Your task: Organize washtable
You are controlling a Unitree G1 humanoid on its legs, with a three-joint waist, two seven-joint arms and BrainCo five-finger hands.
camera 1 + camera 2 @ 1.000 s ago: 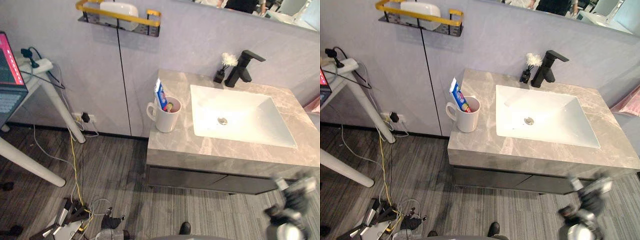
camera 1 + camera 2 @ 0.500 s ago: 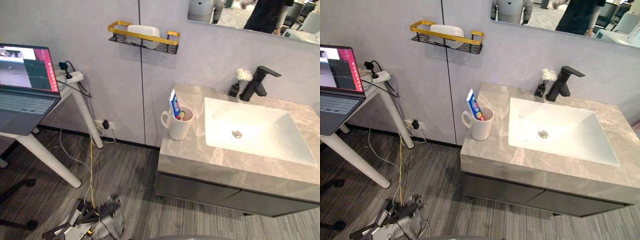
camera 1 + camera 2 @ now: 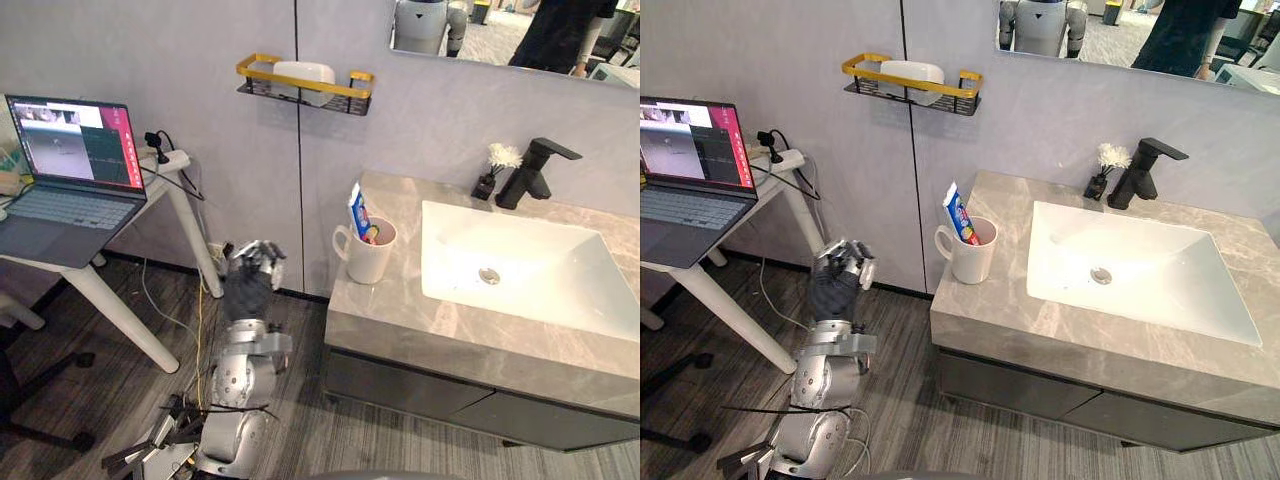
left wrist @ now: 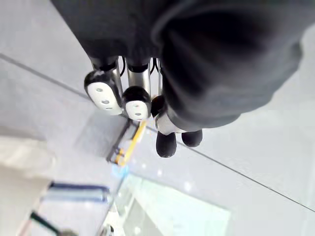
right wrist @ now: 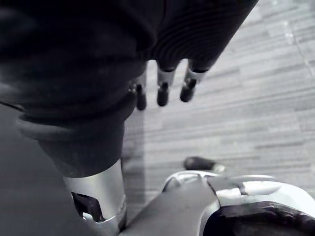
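Grey wall (image 3: 180,50) backs the washtable (image 3: 420,330), with open floor (image 3: 300,345) to its left. A white mug (image 3: 366,255) holding toothpaste (image 3: 357,210) stands by that edge. Left hand (image 3: 250,272), curled on nothing, hangs nearby; right hand (image 5: 163,88) dangles, fingers loose.

Grey marble surface (image 3: 1040,330): white sunken basin (image 3: 1130,270); white mug (image 3: 970,260) near left edge; black faucet (image 3: 1140,172) and small flower vase (image 3: 1098,185) at back.

An open laptop (image 3: 62,170) sits on a white bench (image 3: 120,315) at the left, 1 white power strip (image 3: 168,158) at its far corner, grey plank floor (image 3: 300,420) below.
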